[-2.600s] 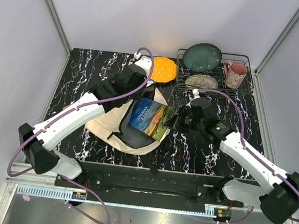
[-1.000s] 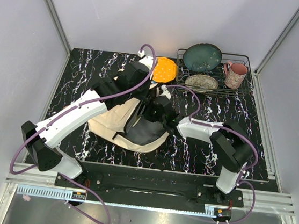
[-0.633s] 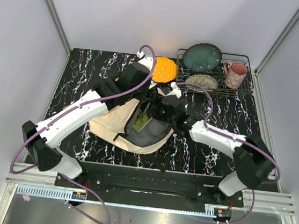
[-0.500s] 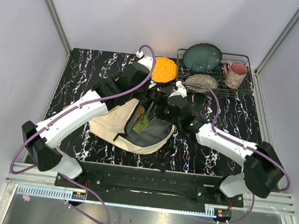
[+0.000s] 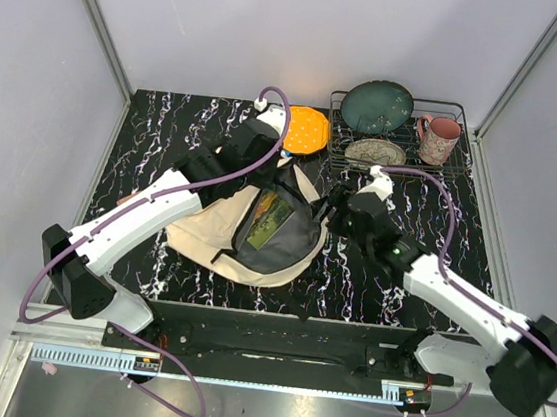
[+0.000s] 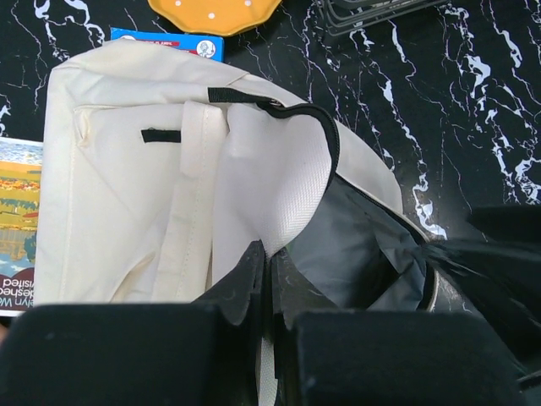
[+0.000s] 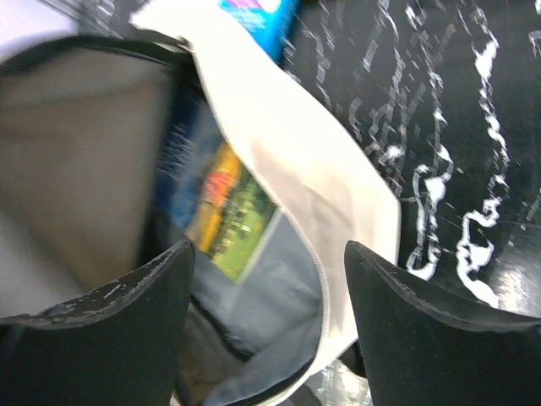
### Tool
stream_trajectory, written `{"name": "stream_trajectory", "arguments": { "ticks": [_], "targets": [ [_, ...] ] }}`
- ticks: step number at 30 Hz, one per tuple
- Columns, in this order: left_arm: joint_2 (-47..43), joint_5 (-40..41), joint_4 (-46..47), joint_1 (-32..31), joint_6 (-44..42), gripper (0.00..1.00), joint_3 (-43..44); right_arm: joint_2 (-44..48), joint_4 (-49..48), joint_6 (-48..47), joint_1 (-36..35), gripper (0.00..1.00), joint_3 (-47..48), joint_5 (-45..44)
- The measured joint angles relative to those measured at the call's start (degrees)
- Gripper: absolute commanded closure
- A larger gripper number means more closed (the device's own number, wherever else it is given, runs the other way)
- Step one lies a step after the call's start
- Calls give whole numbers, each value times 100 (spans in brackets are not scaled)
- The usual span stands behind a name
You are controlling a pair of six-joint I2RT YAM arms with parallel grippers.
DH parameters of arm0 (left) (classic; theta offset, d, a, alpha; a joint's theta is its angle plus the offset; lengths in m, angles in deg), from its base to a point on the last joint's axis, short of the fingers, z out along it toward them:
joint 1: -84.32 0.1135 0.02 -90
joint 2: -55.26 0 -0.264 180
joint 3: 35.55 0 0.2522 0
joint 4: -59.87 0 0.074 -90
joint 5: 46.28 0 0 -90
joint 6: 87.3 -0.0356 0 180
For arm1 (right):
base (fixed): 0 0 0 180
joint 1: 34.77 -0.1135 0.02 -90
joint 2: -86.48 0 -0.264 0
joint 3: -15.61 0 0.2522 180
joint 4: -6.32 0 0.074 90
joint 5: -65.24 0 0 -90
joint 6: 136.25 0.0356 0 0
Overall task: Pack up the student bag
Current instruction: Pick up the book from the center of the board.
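The bag (image 5: 200, 235) lies on the desk (image 5: 155, 144), its mouth propped by my left claw (image 6: 269, 269), pinched shut on the rim. A book (image 5: 269, 218) sits inside. My right claw (image 7: 266, 279) gapes empty beside the opening: I'd close it on the bag's rim.

- A robot test cell in a lab: a black marble-patterned tabletop (image 5: 167, 125) boxed in by plain pale walls (image 5: 309, 31) on metal posts (image 5: 97, 17).
- Two white robot arms (image 5: 125, 226) with purple cables (image 5: 37, 292) are bolted to a rail (image 5: 282, 350) at the tabletop's near edge.
- Household props stand at the tabletop's far edge: a wire rack (image 5: 450, 112), a plate (image 5: 378, 106) and a mug (image 5: 438, 138).
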Motion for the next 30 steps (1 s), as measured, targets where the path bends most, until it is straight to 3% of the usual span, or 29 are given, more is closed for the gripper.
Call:
{"name": "stream_trajectory", "arguments": {
  "ticks": [3,5,7,9,14,20,23,26,28,29,30],
  "targets": [
    [-7,-66,7,0,0,100,0,-752,125,-70,243,21,76,490],
    [-13,-190,11,4,-26,100,0,-1364,256,-133,275,36,186,815],
    [-11,-514,17,11,-129,100,7,-1799,382,-210,289,73,256,1029],
    [22,-772,-66,-42,-260,100,94,-1952,533,-269,343,100,286,1080],
    [350,-1167,-203,-354,-529,100,638,-1305,658,-101,1008,100,61,960],
    [1047,-1665,-251,-431,-695,100,1606,990,1207,107,1261,100,-673,164],
    [1478,-1893,-254,-437,-756,100,2135,1685,1504,339,1294,100,-927,-138],
    [1937,-2000,-350,-450,-813,99,2669,1860,1674,660,1296,100,-1193,-195],
    [2232,-2048,-470,-452,-848,93,3003,1849,1703,892,1296,100,-1434,-127],
    [2393,-2081,-586,-452,-863,86,3226,1849,1705,975,1296,100,-1539,-85],
    [2503,-2094,-649,-452,-876,86,3373,1851,1709,1058,1296,95,-1655,-42]
  ]
}}
